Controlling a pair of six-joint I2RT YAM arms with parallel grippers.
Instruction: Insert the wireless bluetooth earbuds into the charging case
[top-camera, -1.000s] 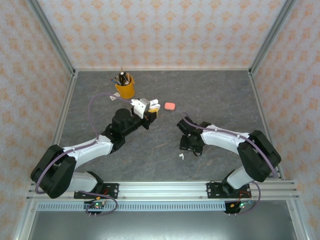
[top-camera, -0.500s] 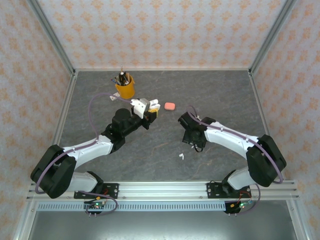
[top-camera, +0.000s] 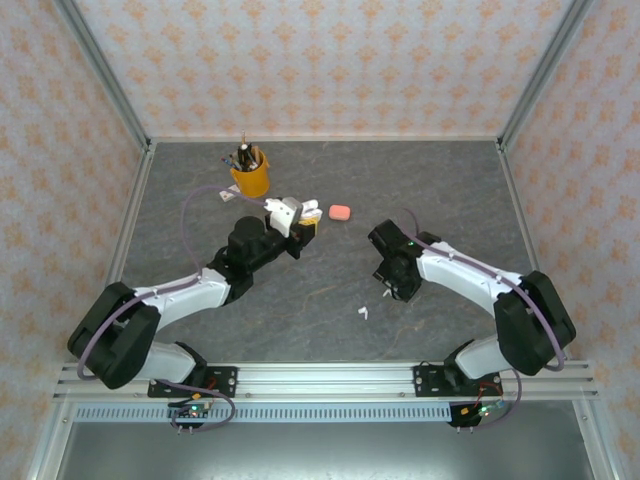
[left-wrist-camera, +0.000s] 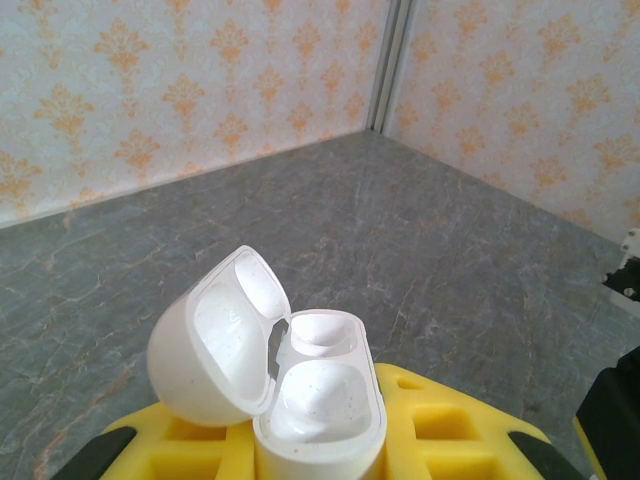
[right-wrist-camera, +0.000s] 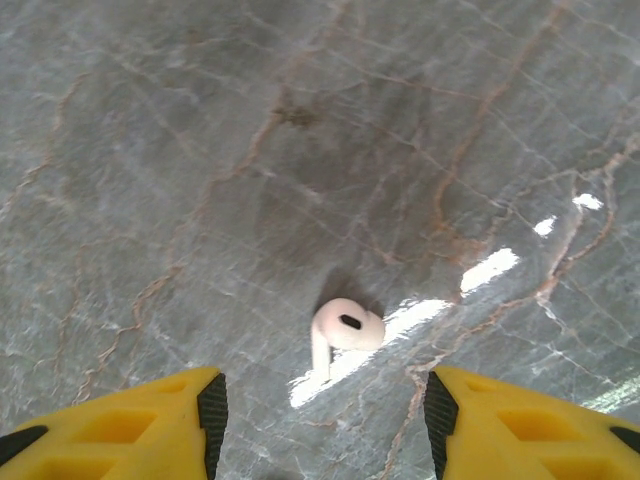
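White stemmed earbud (right-wrist-camera: 345, 330), dark oval vent, lies on grey table (right-wrist-camera: 150, 150).

Top view: high behind the table (top-camera: 330, 290), looking down. Wrist views: close over that table, left nearly level, right straight down.

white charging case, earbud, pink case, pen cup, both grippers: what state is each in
white charging case, lid flipped open, both wells empty
earbud, loose on the table, not gripped
pink case, looks shut, lying on the table
pen cup, upright, holding pens
left gripper, shut on white charging case
right gripper, open above the earbud
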